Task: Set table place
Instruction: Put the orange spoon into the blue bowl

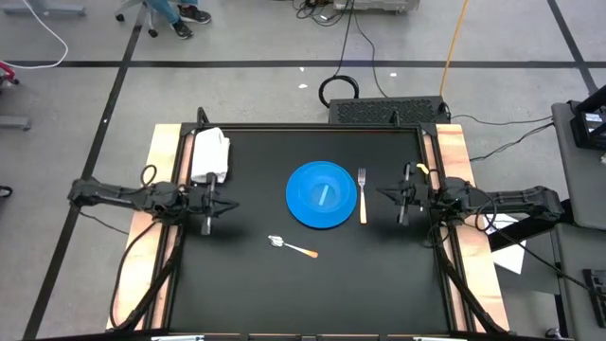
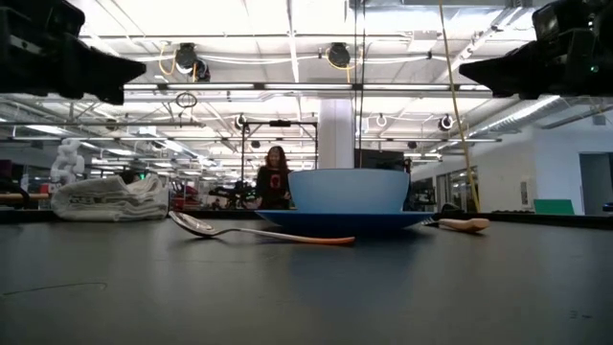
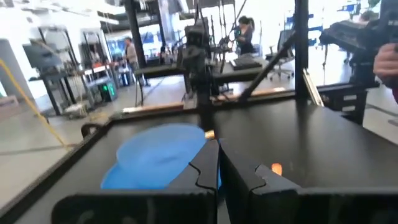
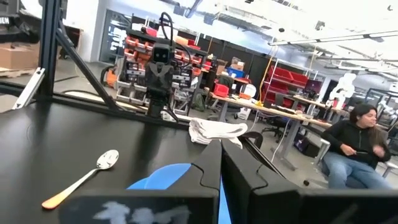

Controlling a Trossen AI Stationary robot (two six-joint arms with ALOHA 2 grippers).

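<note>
A blue plate [image 1: 322,195] with a blue bowl [image 2: 347,190] on it sits at the middle of the black table [image 1: 312,294]. A fork [image 1: 362,194] lies just right of the plate. A spoon [image 1: 292,247] with an orange handle lies near of the plate, bowl end left. A white crumpled napkin [image 1: 210,154] lies at the far left. My left gripper [image 1: 222,208] is shut and empty at the left edge. My right gripper [image 1: 386,195] is shut and empty at the right edge, beside the fork.
Light wooden strips [image 1: 163,180] run along the table's left and right sides. Bare tabletop lies near of the spoon. A person [image 4: 354,146] sits beyond the table, another person [image 2: 273,177] stands far behind it.
</note>
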